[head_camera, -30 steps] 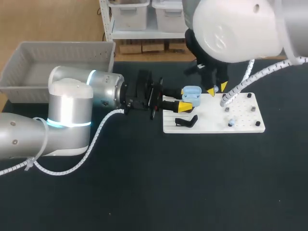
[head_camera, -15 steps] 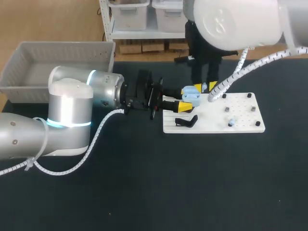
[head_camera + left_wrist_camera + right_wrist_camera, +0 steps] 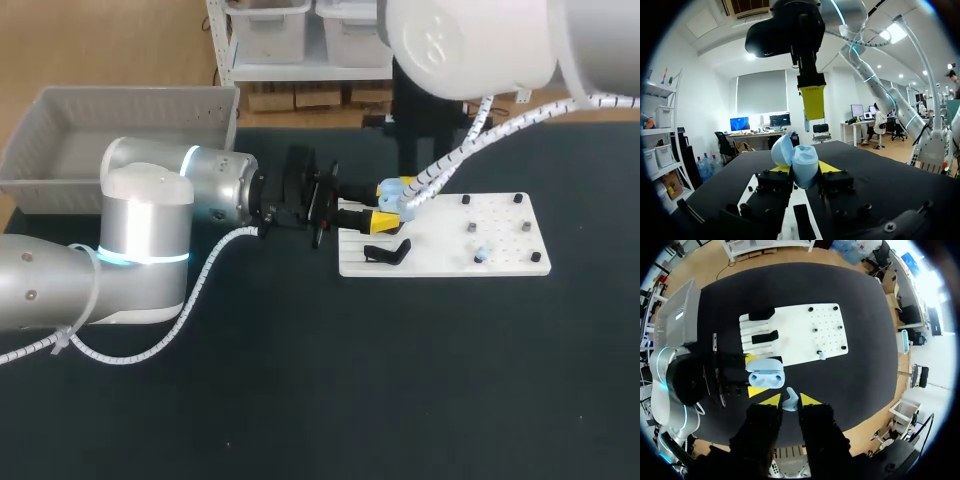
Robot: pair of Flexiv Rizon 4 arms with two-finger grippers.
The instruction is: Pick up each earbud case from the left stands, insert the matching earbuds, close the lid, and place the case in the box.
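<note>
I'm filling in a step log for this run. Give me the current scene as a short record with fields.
left gripper: shut on the earbud case
case lid: open
right gripper: shut on a blue earbud, above the case
white board: second earbud beside a peg
black stands: three, no case on any
grey box: far left of the table, no case visible inside

The silver-white left arm (image 3: 150, 230) is stretched level from the left side. Its black, yellow-tipped left gripper (image 3: 800, 169) is clamped on an open pale-blue earbud case (image 3: 766, 376). The white right arm (image 3: 470, 45) is held overhead, wrist pointed straight down. A small pale-blue earbud (image 3: 790, 402) is pinched in the yellow-tipped right gripper (image 3: 786, 400), just above the case.
</note>
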